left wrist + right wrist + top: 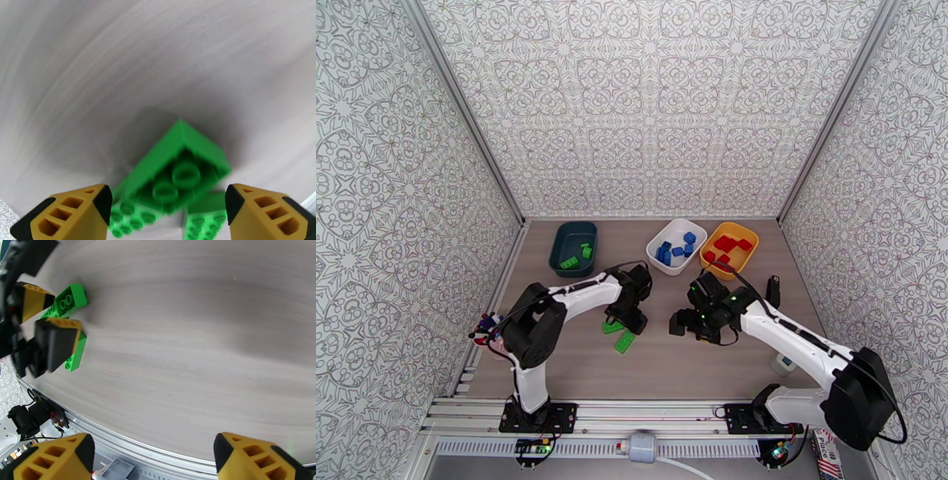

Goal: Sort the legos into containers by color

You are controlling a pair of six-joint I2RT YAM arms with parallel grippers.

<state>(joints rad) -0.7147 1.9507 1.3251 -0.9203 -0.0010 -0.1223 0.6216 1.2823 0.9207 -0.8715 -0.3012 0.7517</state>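
Observation:
Three green legos (pixel 177 169) lie in a small heap near the table's middle, one tilted with its hollow underside showing. My left gripper (pixel 168 205) hangs open low over this heap, its yellow fingers (pixel 75 213) on either side and clear of the bricks. From above, the left gripper (pixel 622 320) stands over the green legos (pixel 625 341). My right gripper (pixel 683 322) is open to the right of them, holding nothing. The right wrist view shows the right gripper (pixel 152 453) over bare table, with the green legos (pixel 69 299) at upper left. At the back, the teal container (pixel 562 256) holds green legos, the white container (pixel 694 229) blue ones, and the yellow container (pixel 746 233) red ones.
A small pink cup (pixel 486 328) sits at the table's left edge beside the left arm. A dark upright object (pixel 773 290) and a small pale object (pixel 784 363) stand on the right side. A metal rail (pixel 632 414) runs along the front edge.

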